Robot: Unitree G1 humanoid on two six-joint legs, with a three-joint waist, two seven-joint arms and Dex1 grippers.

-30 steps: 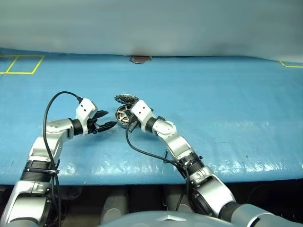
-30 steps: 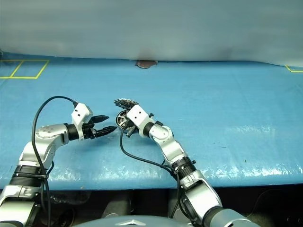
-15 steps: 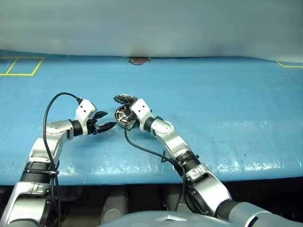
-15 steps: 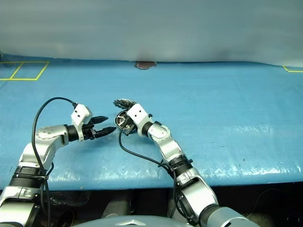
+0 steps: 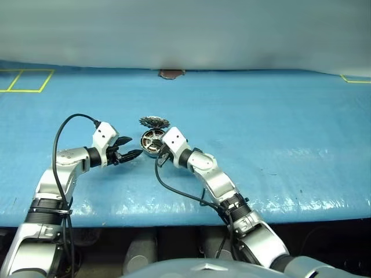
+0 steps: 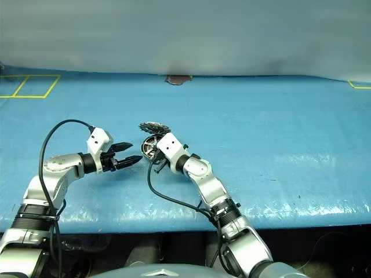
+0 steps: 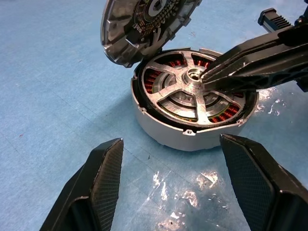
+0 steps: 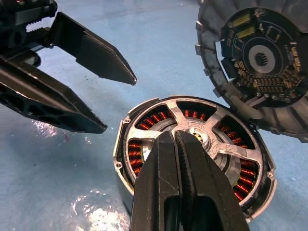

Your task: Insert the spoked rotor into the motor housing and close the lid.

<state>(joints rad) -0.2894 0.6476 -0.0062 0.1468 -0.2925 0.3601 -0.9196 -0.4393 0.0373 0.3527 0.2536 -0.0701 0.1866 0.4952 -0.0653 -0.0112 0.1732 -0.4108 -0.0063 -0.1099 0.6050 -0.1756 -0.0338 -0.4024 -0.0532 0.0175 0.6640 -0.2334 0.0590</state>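
Rotor in the housing, lid not yet closed

At frame centre we see the rotor (image 7: 192, 91) inside the housing (image 7: 163, 130) on the blue bench (image 5: 278, 127); the lid (image 7: 139, 24) leans on its rim. Our right end effector (image 8: 175, 144), pressed together, touches the hub; the left end effector (image 7: 168, 183) is spread nearby.

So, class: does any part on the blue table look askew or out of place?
Yes: the lid stands tilted, propped against the motor housing rim rather than flat on it. The spoked rotor sits level inside.
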